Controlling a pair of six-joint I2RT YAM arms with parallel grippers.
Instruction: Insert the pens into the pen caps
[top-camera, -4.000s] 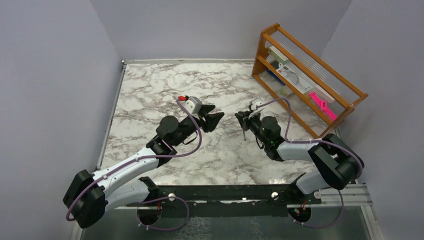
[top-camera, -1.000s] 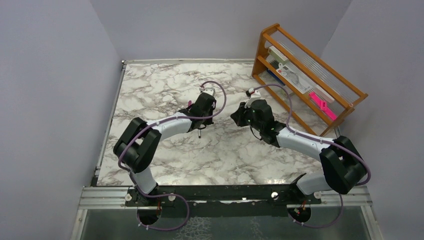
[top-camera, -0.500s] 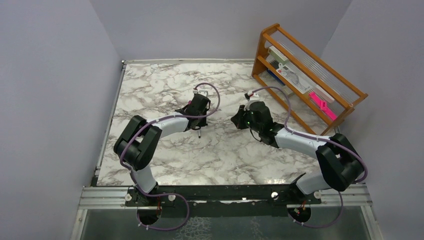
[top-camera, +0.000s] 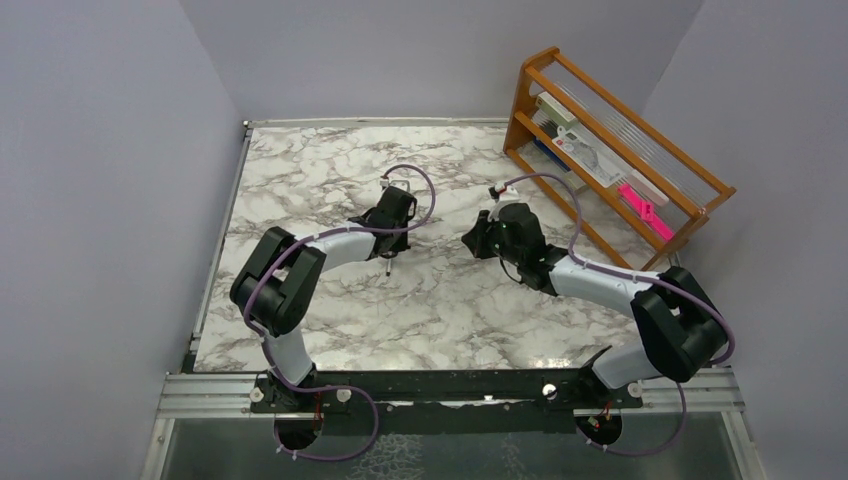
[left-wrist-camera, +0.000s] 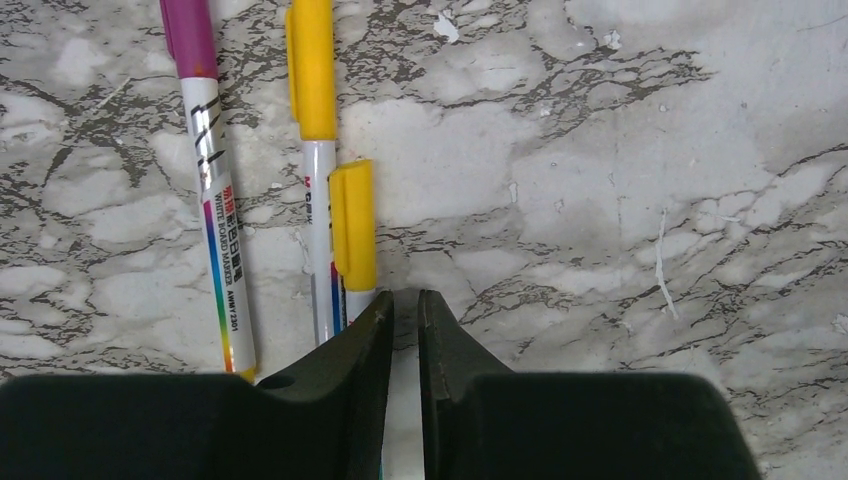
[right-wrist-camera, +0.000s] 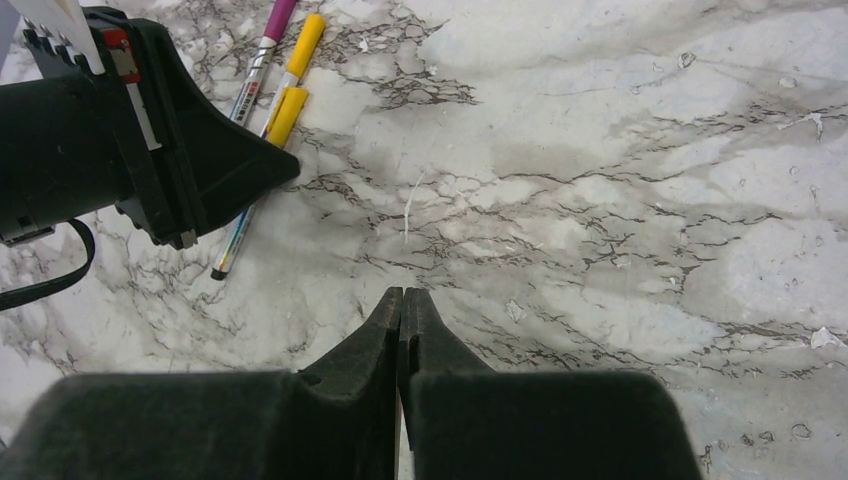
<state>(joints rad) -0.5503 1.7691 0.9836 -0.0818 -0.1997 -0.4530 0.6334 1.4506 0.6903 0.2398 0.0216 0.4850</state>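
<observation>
Counting gives three pens, close together near the middle of the marble table, and all three have caps on: one purple cap and two yellow caps. The left gripper is nearly shut and empty by the third pen, which touches the middle pen at its 9 o'clock side. The right gripper is pinched tight with nothing in it, at 3 o'clock from the pens. Bare table lies open from 4 to 8 o'clock. One wooden rack stands at the 2 o'clock edge.
</observation>
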